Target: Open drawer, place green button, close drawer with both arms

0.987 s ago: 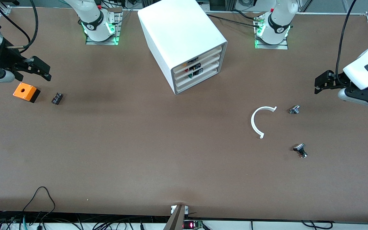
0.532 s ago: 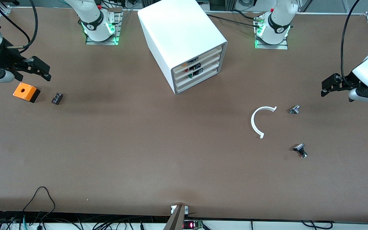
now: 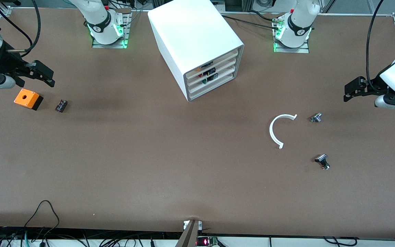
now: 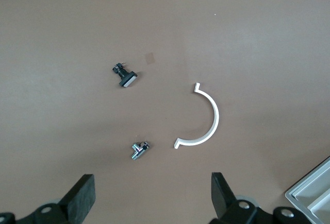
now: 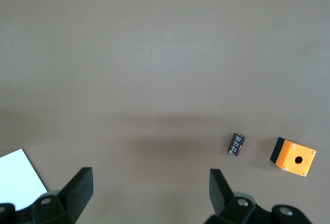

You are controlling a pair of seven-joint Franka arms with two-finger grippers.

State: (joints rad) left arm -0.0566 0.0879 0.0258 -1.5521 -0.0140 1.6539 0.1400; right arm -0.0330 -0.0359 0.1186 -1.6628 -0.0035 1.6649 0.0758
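The white cabinet (image 3: 194, 37) stands at the table's back middle, with four tiers facing the front camera. The drawer (image 3: 218, 81), third from the top, sits flush with the other tiers. A green spot with a black body inside it looks like the button (image 3: 204, 81). My left gripper (image 3: 350, 91) is open and empty, in the air at the left arm's end of the table; it also shows in the left wrist view (image 4: 152, 198). My right gripper (image 3: 45, 75) is open and empty above the orange box (image 3: 28, 98); it also shows in the right wrist view (image 5: 149, 188).
A white half-ring (image 3: 278, 130), a silver part (image 3: 316, 117) and a black-capped part (image 3: 322, 160) lie toward the left arm's end. A small black part (image 3: 61, 105) lies beside the orange box. The other tiers hold small red and black parts.
The left arm has drawn back toward its end of the table, away from the cabinet. The right arm has not moved.
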